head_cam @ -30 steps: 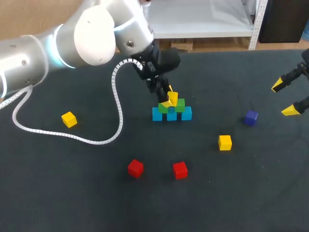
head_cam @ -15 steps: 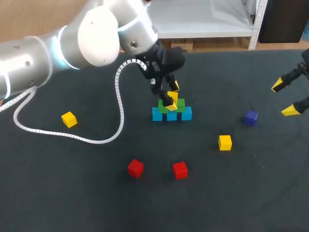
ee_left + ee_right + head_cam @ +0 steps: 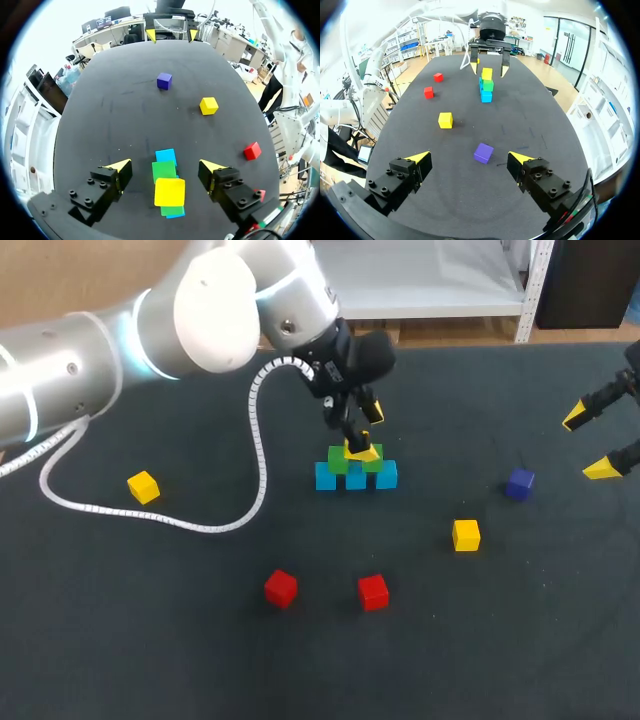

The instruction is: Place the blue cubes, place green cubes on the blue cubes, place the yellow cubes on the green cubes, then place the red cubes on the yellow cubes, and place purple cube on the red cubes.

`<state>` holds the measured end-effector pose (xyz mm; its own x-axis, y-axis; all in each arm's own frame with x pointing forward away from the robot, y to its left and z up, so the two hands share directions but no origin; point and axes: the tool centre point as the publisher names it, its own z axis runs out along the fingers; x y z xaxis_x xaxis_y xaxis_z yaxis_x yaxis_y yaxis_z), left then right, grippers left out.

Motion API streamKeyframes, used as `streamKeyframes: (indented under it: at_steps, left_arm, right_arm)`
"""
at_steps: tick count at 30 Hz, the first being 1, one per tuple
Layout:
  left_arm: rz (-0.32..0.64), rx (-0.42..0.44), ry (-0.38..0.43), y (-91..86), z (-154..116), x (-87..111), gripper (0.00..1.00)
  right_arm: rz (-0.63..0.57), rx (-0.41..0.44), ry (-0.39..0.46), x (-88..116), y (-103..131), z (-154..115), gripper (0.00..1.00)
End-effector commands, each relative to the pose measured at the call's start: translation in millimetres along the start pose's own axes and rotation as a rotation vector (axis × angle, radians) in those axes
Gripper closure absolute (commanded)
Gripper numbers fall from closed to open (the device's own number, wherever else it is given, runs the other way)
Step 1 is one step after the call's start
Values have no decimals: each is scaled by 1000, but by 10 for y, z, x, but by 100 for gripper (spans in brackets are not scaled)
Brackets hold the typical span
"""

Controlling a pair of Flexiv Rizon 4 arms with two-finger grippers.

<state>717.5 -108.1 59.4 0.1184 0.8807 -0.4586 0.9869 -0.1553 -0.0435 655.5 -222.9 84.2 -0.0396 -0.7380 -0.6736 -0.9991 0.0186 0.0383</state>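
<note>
Left pincer [image 3: 165,166] risen, open, above yellow cube [image 3: 169,192]

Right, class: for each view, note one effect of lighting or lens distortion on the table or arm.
Head view: the white shell of the left arm catches bright light; the far edge of the table runs straight. Left wrist view: the table edges bow outward. Right wrist view: the same bowing.

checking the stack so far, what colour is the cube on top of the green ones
Yellow: the top cube shows best in the left wrist view.
</note>
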Motion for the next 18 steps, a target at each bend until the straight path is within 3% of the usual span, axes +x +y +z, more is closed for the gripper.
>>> streamKeyframes:
  at_steps: [1,18]
  left_arm:
    - [3,14,3,62,21,-23,13]
    - [5,21,0,115,42,-15,9]
  right_arm:
    - [-1,-1,-3,5,-8,2,0]
    - [-1,-1,-3,5,-8,2,0]
